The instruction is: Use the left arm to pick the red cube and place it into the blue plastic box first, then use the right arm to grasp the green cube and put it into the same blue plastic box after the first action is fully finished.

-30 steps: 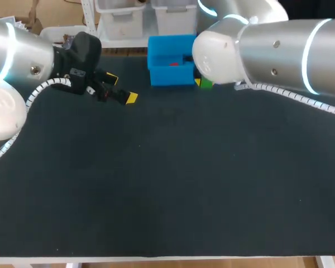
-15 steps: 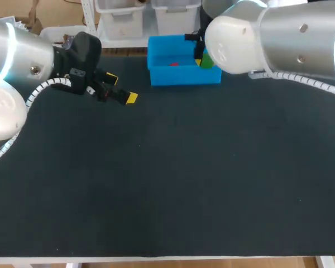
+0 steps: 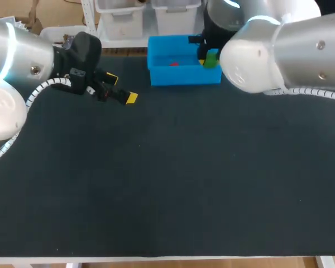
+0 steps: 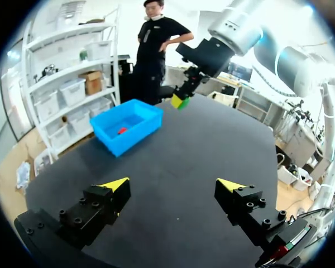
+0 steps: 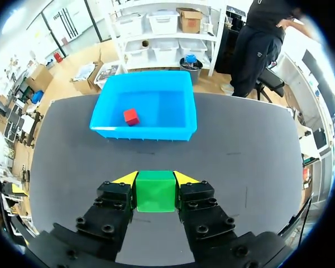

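Observation:
The blue plastic box (image 3: 181, 70) stands at the table's far edge, with the red cube (image 3: 173, 63) lying inside it; both show again as box (image 5: 145, 111) and red cube (image 5: 131, 116) ahead of my right gripper. My right gripper (image 5: 155, 180) is shut on the green cube (image 5: 155, 191), held in the air beside the box's right end (image 3: 210, 58). The left wrist view shows that green cube (image 4: 181, 102) lifted beyond the box (image 4: 125, 125). My left gripper (image 3: 120, 89) stands open and empty to the left of the box, its fingers (image 4: 116, 185) wide apart.
The dark table mat (image 3: 167, 178) stretches bare from the box to the near edge. My right arm's big white link (image 3: 279, 50) hangs over the far right part of the table.
My right arm has lifted the green cube from the mat by the box's right front corner and carried it up toward the box's right end. The left arm has stayed still.

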Controlling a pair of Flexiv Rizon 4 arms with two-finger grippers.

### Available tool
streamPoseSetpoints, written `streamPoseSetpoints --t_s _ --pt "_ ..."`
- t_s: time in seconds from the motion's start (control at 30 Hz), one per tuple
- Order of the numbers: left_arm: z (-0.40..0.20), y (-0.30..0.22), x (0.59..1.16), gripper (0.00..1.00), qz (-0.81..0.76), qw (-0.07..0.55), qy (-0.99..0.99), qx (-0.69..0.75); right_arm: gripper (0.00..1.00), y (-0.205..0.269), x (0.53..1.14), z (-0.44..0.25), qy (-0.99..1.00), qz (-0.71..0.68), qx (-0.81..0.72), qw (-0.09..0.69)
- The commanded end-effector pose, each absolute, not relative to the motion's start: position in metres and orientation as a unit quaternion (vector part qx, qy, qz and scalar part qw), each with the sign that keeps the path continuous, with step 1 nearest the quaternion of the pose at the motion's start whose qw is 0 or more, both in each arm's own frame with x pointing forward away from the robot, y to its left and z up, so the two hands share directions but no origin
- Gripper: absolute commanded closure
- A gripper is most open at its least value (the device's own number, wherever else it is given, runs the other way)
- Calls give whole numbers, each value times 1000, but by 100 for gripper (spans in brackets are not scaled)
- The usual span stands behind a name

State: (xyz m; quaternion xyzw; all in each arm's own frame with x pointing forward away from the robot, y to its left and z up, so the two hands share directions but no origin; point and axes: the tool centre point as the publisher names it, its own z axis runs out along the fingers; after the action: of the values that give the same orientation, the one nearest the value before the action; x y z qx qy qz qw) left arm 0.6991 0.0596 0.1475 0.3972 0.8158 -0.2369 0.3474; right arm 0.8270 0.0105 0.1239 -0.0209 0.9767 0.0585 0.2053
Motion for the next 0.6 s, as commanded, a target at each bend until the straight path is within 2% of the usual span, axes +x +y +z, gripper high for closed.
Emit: streamPoseSetpoints --t_s 0.03,0.2,0.6 --pt "146 62 699 0 -241 351 812 399 100 9 822 123 971 58 -18 229" --pt "146 62 699 0 -241 351 812 399 100 9 822 123 971 58 -18 229" --pt "146 62 699 0 -241 351 812 399 100 15 871 105 973 69 -11 221"
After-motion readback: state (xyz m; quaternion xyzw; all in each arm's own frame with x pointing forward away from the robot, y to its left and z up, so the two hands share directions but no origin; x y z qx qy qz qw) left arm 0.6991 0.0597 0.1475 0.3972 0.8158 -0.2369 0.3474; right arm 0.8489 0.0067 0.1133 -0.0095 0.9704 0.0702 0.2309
